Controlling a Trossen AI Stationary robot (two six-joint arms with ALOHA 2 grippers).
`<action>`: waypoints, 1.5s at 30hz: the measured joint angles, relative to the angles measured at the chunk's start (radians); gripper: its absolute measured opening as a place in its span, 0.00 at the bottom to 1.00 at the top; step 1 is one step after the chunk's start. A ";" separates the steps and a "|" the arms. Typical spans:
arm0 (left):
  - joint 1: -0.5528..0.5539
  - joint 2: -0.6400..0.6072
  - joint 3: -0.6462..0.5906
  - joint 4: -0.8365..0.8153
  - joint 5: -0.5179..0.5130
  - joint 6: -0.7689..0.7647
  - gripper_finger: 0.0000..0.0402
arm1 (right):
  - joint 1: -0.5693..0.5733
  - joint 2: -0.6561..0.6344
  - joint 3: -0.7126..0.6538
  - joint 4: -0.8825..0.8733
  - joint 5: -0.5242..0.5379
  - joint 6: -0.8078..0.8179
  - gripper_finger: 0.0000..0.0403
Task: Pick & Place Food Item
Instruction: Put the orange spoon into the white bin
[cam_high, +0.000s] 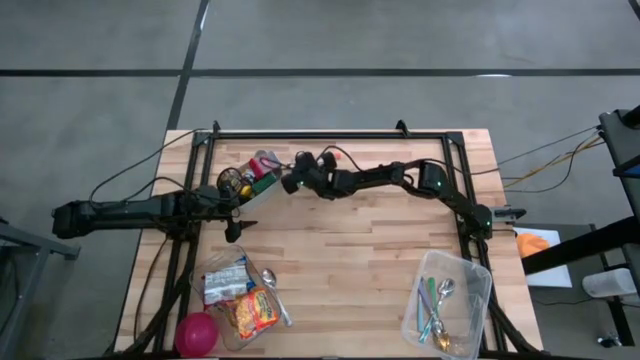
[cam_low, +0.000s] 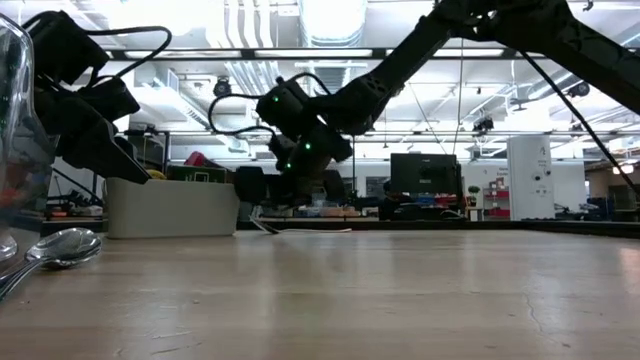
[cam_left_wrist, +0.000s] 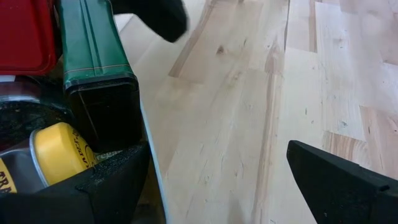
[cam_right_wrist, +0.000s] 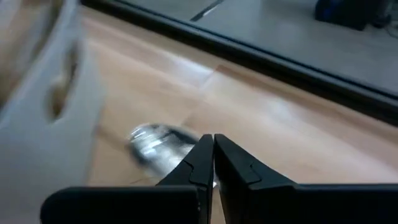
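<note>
A white bin (cam_high: 262, 188) stands at the table's far left. It holds a green box (cam_left_wrist: 93, 50), a red pack (cam_left_wrist: 25, 31) and a jar with a yellow lid (cam_left_wrist: 59, 152). My left gripper (cam_left_wrist: 214, 180) is open at the bin's near-left end (cam_high: 237, 212), one finger over the bin and one over the bare table. My right gripper (cam_high: 290, 183) reaches in from the right to the bin's right side, raised off the table, and is shut (cam_right_wrist: 213, 144). A blurred silvery thing (cam_right_wrist: 152, 146) shows just past its fingertips, beside the bin's wall (cam_right_wrist: 43, 93). My right gripper is shut with the silvery thing (cam_right_wrist: 180, 163) right at its fingertips. Blur and the fingers themselves hide the place, so I cannot tell whether it holds or touches that thing.
A clear tub with food packets (cam_high: 240, 298) and a pink bowl (cam_high: 197, 333) stand near left, with a spoon (cam_low: 60, 248) beside the tub. A clear tub of cutlery (cam_high: 445, 300) stands near right. Bare wood lies in the middle (cam_high: 350, 260).
</note>
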 joint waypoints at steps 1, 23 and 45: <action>0.000 0.000 0.000 0.000 0.000 0.000 0.95 | -0.001 0.000 0.002 -0.002 0.000 0.011 0.03; 0.000 0.000 0.000 0.000 0.000 0.000 0.95 | 0.007 0.001 0.014 0.027 -0.064 0.021 0.03; 0.000 0.000 0.000 0.000 0.000 0.000 0.95 | 0.135 -0.165 -0.052 -0.024 -0.030 -0.127 0.03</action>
